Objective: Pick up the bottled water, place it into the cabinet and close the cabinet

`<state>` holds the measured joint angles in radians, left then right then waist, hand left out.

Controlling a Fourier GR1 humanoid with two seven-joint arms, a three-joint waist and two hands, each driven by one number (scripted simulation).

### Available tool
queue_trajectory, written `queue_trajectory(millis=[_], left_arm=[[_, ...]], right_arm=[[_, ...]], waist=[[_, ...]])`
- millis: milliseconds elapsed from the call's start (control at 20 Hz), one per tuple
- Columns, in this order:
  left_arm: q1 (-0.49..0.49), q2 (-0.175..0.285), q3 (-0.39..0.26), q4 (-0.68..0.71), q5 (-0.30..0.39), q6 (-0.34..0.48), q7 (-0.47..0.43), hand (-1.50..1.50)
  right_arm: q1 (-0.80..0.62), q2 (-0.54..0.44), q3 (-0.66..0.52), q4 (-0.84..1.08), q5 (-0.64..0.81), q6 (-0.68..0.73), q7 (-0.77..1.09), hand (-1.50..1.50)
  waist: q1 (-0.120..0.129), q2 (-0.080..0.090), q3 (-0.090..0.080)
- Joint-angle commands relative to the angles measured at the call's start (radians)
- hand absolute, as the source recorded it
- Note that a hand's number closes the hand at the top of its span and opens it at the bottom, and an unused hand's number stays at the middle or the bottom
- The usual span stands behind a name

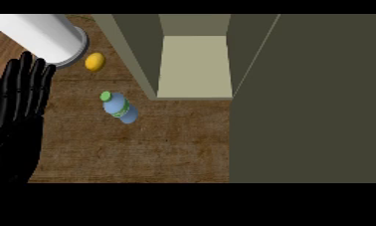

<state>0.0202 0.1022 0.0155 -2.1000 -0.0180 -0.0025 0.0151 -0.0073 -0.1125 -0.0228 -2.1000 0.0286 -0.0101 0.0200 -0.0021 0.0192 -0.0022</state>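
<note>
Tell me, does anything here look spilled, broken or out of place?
Nothing spilled or broken. The only oddity is a lemon lying loose on the counter beside a white cylinder; the cabinet stands open.

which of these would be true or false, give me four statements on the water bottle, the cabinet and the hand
The blue plastic water bottle with a green cap is on the brown wooden counter. True.
The olive-green cabinet is shut. False: it stands open.
The black left hand holds the bottle. False: it is open, apart from it.
A small yellow round fruit lies near the white cylinder. True.
</note>
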Motion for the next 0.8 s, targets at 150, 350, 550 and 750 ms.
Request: queue_trajectory(millis=[150,350,550,750], left_arm=[[-0.002,-0.099,-0.087,-0.003,-0.231,0.220,0.005,-1.50],[0.015,-0.101,-0.123,-0.012,-0.055,0.469,0.138,-1.50],[0.047,-0.102,-0.265,-0.091,-0.131,0.606,0.208,-1.50],[0.040,-0.102,-0.372,-0.154,-0.268,0.683,0.307,-1.50]], right_arm=[[0.096,-0.004,0.020,-0.023,-0.015,0.047,0.020,-1.50],[0.194,0.006,0.091,-0.091,-0.189,0.157,0.074,-1.50],[0.336,-0.005,0.134,-0.295,-0.229,0.172,0.158,-1.50],[0.397,-0.067,0.010,-0.333,-0.338,0.237,0.155,-1.50]], waist=[[-0.003,-0.020,0.003],[-0.014,-0.023,0.002],[-0.014,-0.026,0.003],[-0.004,-0.022,0.003]])
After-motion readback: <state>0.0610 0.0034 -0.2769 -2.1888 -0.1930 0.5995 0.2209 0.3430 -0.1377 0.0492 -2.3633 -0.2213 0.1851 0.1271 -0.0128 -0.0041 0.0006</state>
